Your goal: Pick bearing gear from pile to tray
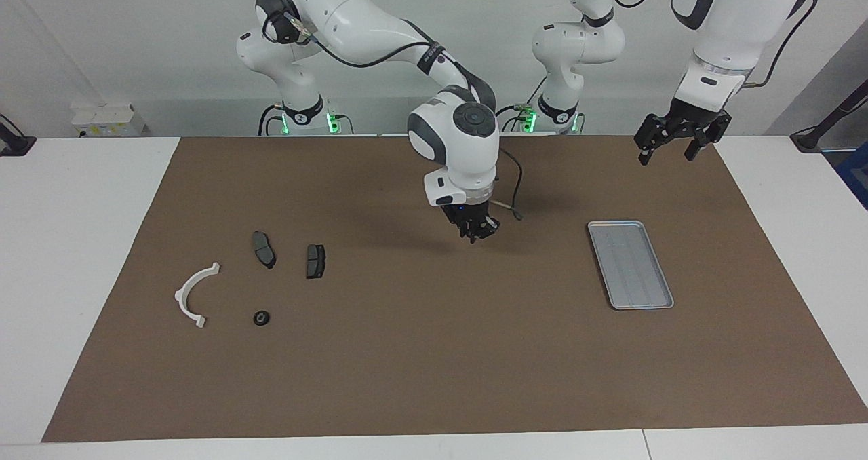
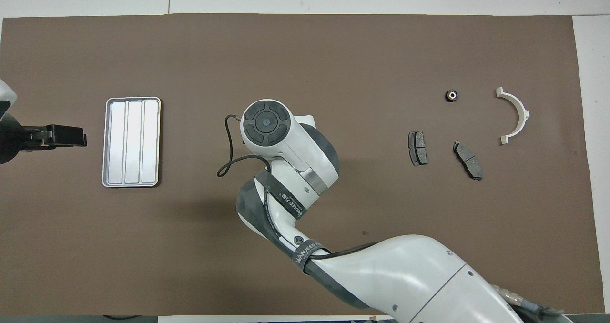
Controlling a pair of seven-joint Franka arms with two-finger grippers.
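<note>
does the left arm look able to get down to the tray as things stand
Probably yes. The left end effector hangs open above the mat at its own end of the table, near the tray. Nothing lies in the tray, and the right end effector is over bare mat toward the middle.

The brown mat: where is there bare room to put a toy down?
The widest bare stretch of the brown mat runs along its edge farthest from the robots. More bare room lies between the tray and the brake pads. It is crowded around the white bracket and small black gear.
</note>
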